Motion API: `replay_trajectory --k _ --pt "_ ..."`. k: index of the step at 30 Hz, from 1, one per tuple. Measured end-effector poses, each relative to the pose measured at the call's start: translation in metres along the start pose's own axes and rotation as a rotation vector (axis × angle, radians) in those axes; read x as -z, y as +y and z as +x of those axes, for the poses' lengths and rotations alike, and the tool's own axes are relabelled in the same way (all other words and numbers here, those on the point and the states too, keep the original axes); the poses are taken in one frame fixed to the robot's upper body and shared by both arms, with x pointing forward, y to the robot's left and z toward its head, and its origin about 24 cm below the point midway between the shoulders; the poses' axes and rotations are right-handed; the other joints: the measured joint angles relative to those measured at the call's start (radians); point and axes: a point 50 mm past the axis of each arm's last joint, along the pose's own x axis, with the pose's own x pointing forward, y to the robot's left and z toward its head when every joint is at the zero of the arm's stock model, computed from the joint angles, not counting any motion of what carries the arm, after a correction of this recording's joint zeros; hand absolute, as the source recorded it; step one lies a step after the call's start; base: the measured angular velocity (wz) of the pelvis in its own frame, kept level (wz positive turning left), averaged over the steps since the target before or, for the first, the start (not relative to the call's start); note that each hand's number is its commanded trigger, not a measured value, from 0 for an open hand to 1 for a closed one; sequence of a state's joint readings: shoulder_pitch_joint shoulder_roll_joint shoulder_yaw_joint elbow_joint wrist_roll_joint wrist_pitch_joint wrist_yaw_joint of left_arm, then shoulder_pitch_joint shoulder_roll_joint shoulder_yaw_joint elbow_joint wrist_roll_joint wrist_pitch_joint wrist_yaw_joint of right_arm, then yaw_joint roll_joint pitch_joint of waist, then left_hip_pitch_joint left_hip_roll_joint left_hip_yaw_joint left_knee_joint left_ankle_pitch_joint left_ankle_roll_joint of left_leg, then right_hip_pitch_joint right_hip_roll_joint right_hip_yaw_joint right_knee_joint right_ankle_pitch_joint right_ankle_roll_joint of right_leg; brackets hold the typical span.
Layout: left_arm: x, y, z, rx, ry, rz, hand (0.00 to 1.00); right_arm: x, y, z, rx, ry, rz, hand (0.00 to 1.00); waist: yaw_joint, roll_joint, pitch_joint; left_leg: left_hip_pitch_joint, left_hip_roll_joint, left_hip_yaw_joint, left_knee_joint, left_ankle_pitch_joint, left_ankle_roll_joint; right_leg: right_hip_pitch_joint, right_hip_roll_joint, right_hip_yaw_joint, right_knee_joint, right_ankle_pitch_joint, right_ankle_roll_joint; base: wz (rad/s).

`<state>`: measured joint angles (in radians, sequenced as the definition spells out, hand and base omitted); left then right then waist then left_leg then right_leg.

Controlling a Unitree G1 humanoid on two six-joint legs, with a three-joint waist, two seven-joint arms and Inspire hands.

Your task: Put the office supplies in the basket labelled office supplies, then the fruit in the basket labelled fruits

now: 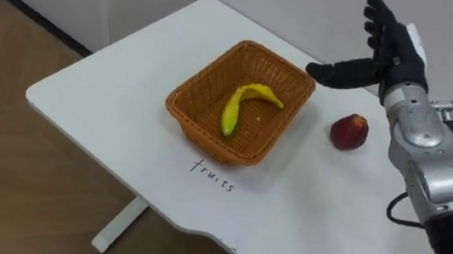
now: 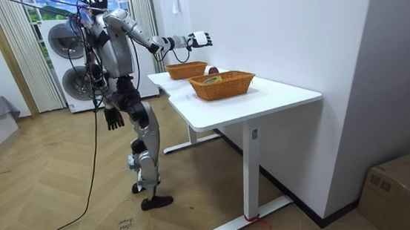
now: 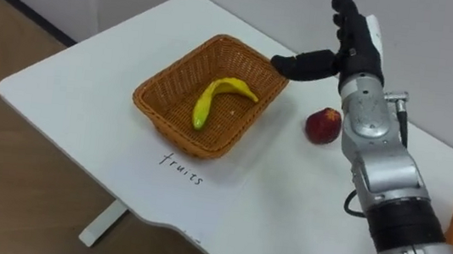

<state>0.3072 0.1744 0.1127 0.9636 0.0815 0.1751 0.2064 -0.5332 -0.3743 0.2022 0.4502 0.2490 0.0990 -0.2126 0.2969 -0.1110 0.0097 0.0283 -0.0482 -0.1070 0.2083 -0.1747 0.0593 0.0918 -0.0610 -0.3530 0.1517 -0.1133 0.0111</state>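
The right hand (image 1: 391,53) hovers empty, fingers spread apart, above the surface (image 1: 110,101) beside the basket (image 1: 180,110) holding a banana (image 1: 233,111). An apple (image 1: 350,132) lies just beside the basket. The left hand (image 2: 114,118) hangs at the robot's side.

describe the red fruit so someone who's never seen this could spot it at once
Start at the white table and find the wicker basket holding a banana. Just right of that basket, on the bare tabletop near the robot's open right hand, sits the red fruit. Unlike the long yellow banana, it is round, red and outside the basket.
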Motion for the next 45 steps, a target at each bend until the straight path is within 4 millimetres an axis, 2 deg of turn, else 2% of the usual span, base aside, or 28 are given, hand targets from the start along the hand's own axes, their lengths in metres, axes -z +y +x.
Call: replay_trajectory --k 5,9,18,20,29,32,35,39,45 --pt "-0.001 -0.008 -0.001 0.018 -0.002 -0.008 0.00 0.016 -0.005 0.001 0.039 0.082 0.089 0.00 -0.026 0.026 0.0003 -0.001 -0.003 -0.004 0.006 -0.002 0.002 0.005 -0.004 -0.006 0.001 0.000 0.000 0.03" --pt "0.004 -0.012 -0.003 0.029 0.012 -0.012 0.00 0.022 -0.015 0.001 0.091 0.115 0.152 0.00 -0.044 0.039 -0.0042 0.003 -0.004 -0.004 0.004 0.001 0.003 0.008 -0.005 -0.007 0.002 -0.001 0.002 0.00" --pt "0.015 -0.015 -0.006 0.039 0.039 -0.011 0.00 0.033 -0.018 -0.001 0.123 0.160 0.161 0.00 -0.051 0.033 -0.0074 0.037 -0.005 -0.004 -0.004 -0.001 0.004 0.038 -0.006 -0.007 0.001 -0.007 0.007 0.00" --pt "0.016 -0.015 -0.006 0.038 0.043 -0.010 0.00 0.034 -0.018 -0.002 0.125 0.162 0.162 0.00 -0.051 0.037 -0.0048 0.038 -0.005 -0.005 -0.003 -0.001 0.004 0.040 -0.007 -0.008 0.002 -0.007 0.007 0.00" --pt "0.024 -0.015 -0.007 0.038 0.064 -0.007 0.00 0.039 -0.019 -0.004 0.137 0.183 0.199 0.00 -0.060 0.035 -0.0055 0.018 -0.010 -0.007 0.004 -0.002 0.006 0.026 -0.009 -0.009 -0.001 -0.009 0.008 0.01" --pt "0.021 -0.014 -0.006 0.040 0.060 -0.006 0.00 0.042 -0.021 -0.004 0.145 0.194 0.203 0.00 -0.070 0.037 -0.0057 0.000 -0.013 -0.010 0.015 -0.001 0.008 0.013 -0.009 -0.006 0.000 -0.010 0.008 0.03" --pt "0.014 -0.014 -0.005 0.047 0.041 -0.009 0.00 0.053 -0.030 -0.006 0.190 0.241 0.220 0.00 -0.070 0.038 -0.0052 -0.007 -0.015 -0.016 0.015 0.000 0.009 0.008 -0.011 -0.007 0.002 -0.009 0.009 0.03" --pt "0.005 -0.017 -0.005 0.056 0.012 0.004 0.00 0.059 -0.034 -0.007 0.221 0.265 0.221 0.00 -0.073 0.035 -0.0097 -0.050 -0.012 -0.015 0.021 0.002 0.007 -0.042 -0.011 -0.007 0.020 -0.008 0.007 0.00" --pt "-0.005 -0.020 -0.004 0.066 -0.018 0.019 0.00 0.066 -0.039 -0.005 0.248 0.309 0.206 0.00 -0.076 0.046 -0.0018 -0.109 -0.013 -0.015 0.031 0.005 0.007 -0.092 -0.014 -0.022 0.023 -0.005 0.004 0.02"
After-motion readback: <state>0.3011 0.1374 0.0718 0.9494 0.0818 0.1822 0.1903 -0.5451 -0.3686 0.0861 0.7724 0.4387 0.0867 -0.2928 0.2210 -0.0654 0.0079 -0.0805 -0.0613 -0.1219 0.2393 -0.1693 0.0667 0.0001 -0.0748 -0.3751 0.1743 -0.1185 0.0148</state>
